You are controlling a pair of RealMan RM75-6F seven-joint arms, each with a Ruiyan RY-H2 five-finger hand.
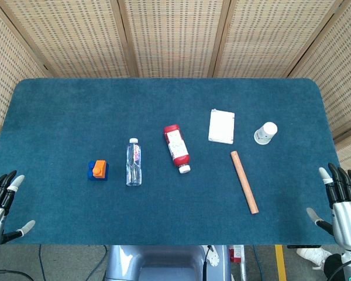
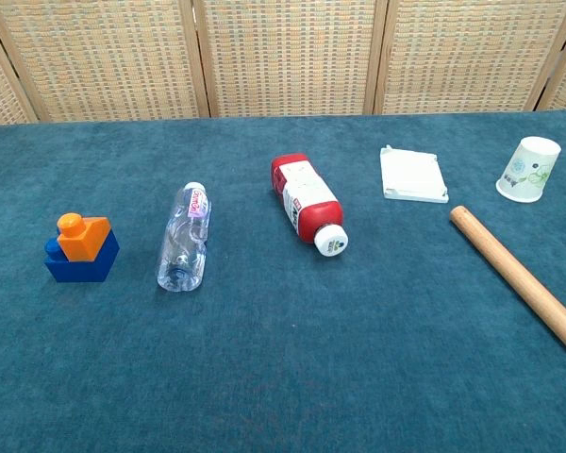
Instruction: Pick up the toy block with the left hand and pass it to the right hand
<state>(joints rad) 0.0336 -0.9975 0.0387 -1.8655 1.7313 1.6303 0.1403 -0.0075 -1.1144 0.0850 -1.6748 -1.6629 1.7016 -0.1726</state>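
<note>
Head view: left hand (image 1: 1,202) and right hand (image 1: 342,202) spread.

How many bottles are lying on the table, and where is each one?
2. The clear water bottle lies just right of the toy block. The red bottle lies near the table's middle, its white cap toward the robot. Nothing seems hidden.

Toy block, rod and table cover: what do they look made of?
Toy block: probably moulded plastic; solid orange on blue, smooth faces, round stud. Rod: looks like bare wood; tan, matt, with a paler cut end. Table cover: teal fabric, perhaps felt or short-pile carpet; fuzzy, no shine.
</note>
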